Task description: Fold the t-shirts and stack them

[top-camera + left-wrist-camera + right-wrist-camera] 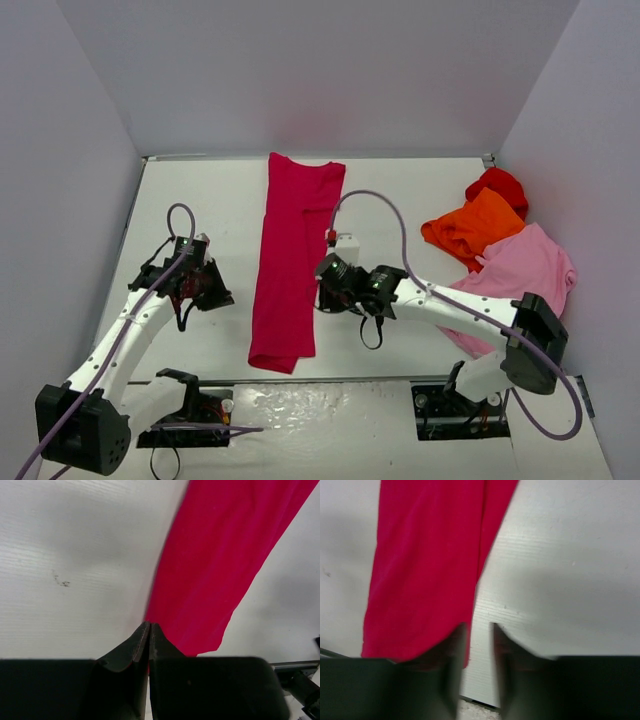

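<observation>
A raspberry-red t-shirt (295, 260) lies folded into a long narrow strip, running from the back of the table to its near edge. It also fills the left wrist view (220, 565) and the right wrist view (425, 570). My left gripper (226, 296) (149, 625) is shut and empty, a little left of the strip. My right gripper (322, 290) (479, 627) hovers at the strip's right edge, its jaws slightly apart over bare table. Orange (470, 228), bright red (498, 185) and pale pink (520, 275) t-shirts lie crumpled at the right.
White walls (90, 150) close in the table (200, 200) on the left, back and right. The right arm (470, 315) reaches across the pale pink shirt. A purple cable (385, 200) loops above the right wrist. Both arm bases sit at the near edge.
</observation>
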Motion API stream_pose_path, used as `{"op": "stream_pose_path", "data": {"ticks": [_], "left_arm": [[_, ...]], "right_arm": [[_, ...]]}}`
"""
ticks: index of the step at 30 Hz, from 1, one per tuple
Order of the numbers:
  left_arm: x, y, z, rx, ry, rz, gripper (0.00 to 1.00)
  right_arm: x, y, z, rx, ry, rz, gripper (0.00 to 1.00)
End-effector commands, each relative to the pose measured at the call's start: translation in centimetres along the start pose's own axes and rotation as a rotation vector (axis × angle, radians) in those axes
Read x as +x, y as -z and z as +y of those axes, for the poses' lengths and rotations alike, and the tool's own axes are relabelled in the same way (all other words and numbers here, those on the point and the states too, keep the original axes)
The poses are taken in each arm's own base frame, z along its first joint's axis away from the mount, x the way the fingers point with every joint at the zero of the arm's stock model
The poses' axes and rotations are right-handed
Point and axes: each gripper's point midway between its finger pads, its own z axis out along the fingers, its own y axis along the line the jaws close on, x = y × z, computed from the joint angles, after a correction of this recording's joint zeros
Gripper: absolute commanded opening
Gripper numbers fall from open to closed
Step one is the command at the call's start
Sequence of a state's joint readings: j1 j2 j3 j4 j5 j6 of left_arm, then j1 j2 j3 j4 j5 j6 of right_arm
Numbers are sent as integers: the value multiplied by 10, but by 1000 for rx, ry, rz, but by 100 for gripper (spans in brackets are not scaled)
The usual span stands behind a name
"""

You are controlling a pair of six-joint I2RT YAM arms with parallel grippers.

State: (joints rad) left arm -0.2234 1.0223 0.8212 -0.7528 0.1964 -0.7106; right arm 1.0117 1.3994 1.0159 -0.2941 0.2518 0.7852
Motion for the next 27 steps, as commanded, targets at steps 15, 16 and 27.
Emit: {"op": "stream_pose_path", "data": {"ticks": [15, 16, 27], "left_arm": [[-5, -3, -23, 93, 23, 13, 8], [-5, -3, -22, 90, 20, 15, 8], [-9, -1, -20, 71, 5, 2, 8]], "right_arm": [[142, -11, 37, -156, 72, 324, 54], [146, -13, 35, -150, 77, 334, 54], [153, -40, 32, -117, 132, 318, 49]]}}
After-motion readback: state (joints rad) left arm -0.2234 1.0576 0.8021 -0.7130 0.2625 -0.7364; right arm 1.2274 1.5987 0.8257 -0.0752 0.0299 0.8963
